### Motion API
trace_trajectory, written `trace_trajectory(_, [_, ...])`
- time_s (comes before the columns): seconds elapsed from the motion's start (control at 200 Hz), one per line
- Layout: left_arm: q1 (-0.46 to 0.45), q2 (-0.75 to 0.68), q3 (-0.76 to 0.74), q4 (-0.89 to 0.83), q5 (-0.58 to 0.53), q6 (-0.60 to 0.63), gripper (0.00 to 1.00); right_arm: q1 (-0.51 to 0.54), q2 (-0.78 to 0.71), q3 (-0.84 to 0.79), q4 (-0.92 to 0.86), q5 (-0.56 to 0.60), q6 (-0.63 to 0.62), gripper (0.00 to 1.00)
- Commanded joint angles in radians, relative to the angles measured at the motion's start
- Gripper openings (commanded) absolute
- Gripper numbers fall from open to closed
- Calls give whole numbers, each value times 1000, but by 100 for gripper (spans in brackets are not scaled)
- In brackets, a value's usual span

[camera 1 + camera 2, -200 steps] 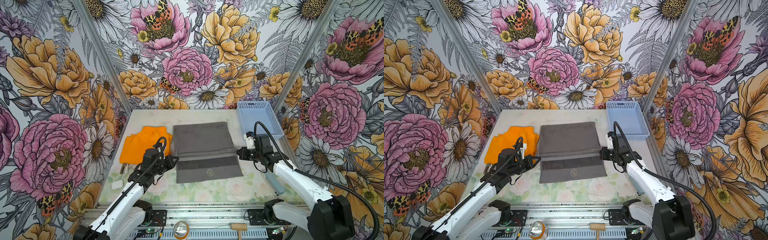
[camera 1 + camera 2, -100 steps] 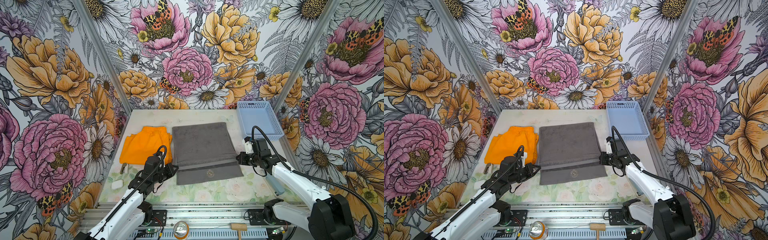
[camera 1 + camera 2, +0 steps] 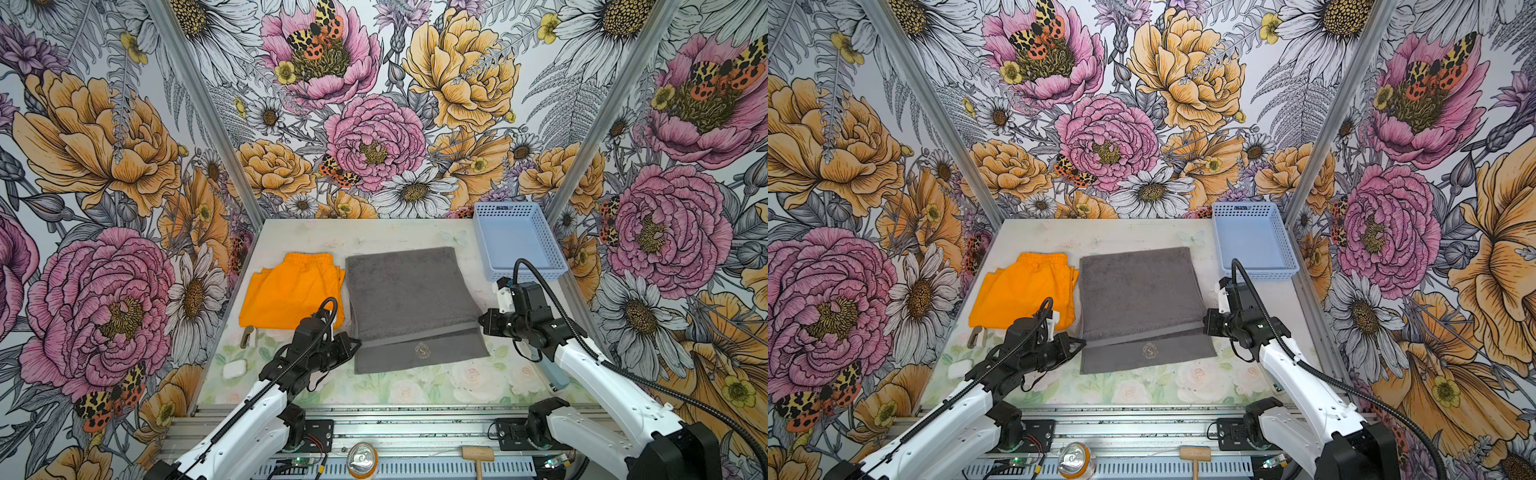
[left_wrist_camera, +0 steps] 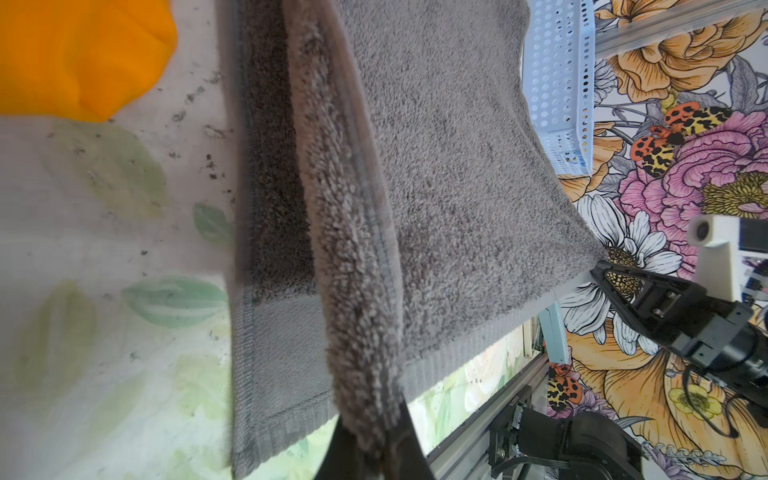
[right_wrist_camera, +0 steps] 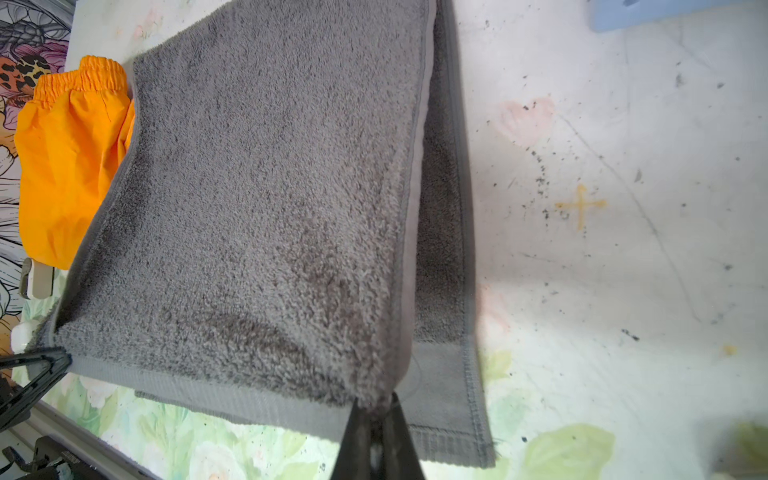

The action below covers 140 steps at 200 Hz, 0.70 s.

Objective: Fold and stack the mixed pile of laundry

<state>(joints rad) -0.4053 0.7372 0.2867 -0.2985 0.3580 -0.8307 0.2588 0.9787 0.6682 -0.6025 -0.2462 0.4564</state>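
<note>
The left gripper (image 3: 355, 343) is clamped on one near corner of the folded-over top layer of the dark grey towel (image 3: 409, 297), and the right gripper (image 3: 482, 324) pinches the opposite corner, so the cloth stretches between the two pincers and away beyond them. The orange shorts (image 3: 286, 291) lie just past the left gripper, right beside the towel's edge. The gold emblem (image 3: 422, 350) shows on the lower layer between the grippers, slightly nearer the robot.

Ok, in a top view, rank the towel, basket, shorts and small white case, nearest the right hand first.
1. grey towel: edge pinched in the right hand.
2. pale blue basket: just behind, far right corner.
3. orange shorts: beyond the towel, left.
4. small white case: front left.
</note>
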Motion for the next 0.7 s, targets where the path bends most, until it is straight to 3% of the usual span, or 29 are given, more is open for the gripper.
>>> trace_trajectory(0.0, [-21, -8, 24, -52, -45, -20, 0, -6, -34, 6, -55, 82, 18, 0])
trace_trajectory(0.39, [-133, -48, 91, -157, -105, -51, 0, 12, -189, 1, -155, 103, 119, 0])
trace_trajectory(0.53, [-121, -38, 72, -102, -112, -62, 0, 12, -143, -25, -128, 117, 134, 0])
trace_trajectory(0.695, [-108, 43, 174, -85, -122, -5, 0, 10, -94, 87, -91, 184, 87, 0])
